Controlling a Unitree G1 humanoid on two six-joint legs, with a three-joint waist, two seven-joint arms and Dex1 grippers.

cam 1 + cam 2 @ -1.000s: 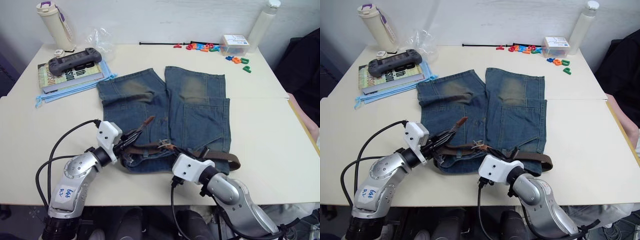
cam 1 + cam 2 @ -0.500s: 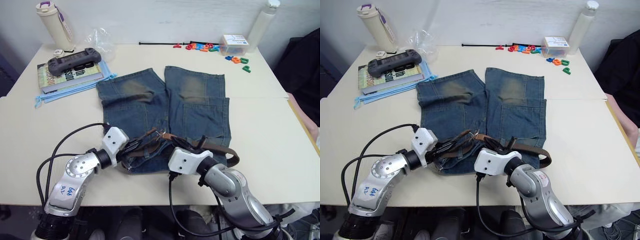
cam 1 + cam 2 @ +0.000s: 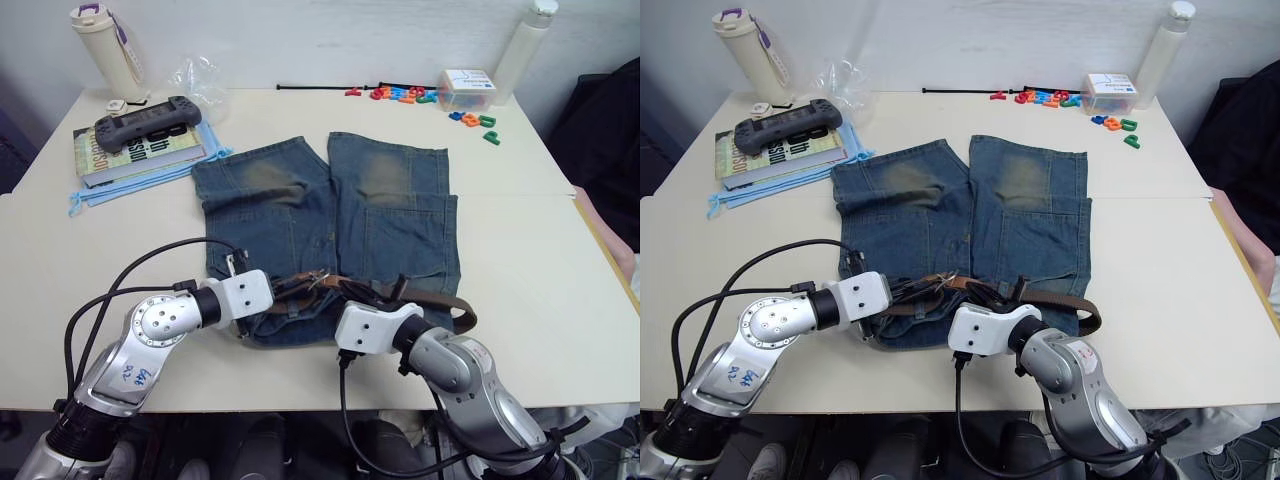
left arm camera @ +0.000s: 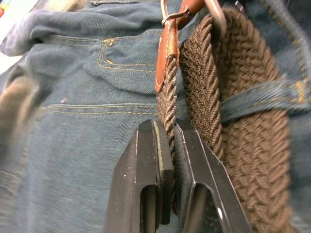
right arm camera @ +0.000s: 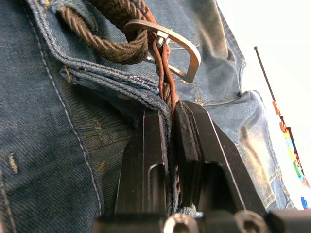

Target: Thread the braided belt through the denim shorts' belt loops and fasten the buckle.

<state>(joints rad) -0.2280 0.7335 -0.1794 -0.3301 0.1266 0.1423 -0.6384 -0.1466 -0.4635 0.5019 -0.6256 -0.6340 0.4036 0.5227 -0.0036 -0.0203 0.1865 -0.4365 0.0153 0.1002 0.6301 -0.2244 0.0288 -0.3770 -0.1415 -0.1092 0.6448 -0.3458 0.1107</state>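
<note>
- Your left gripper (image 4: 167, 141) has slid in along the waistband of the denim shorts (image 3: 330, 220) and stays clenched on the braided belt (image 4: 228, 121).
- Your right gripper (image 5: 170, 116) still pinches the belt just beside the buckle (image 5: 170, 46), at the waistband's middle.

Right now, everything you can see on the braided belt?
The braided belt is a dark brown woven strap with reddish-brown leather at its ends and a silver buckle. It lies along the waistband of the denim shorts and passes under a belt loop. The left pincer pinches it near its leather-tipped end and the right pincer at its buckle end.
</note>
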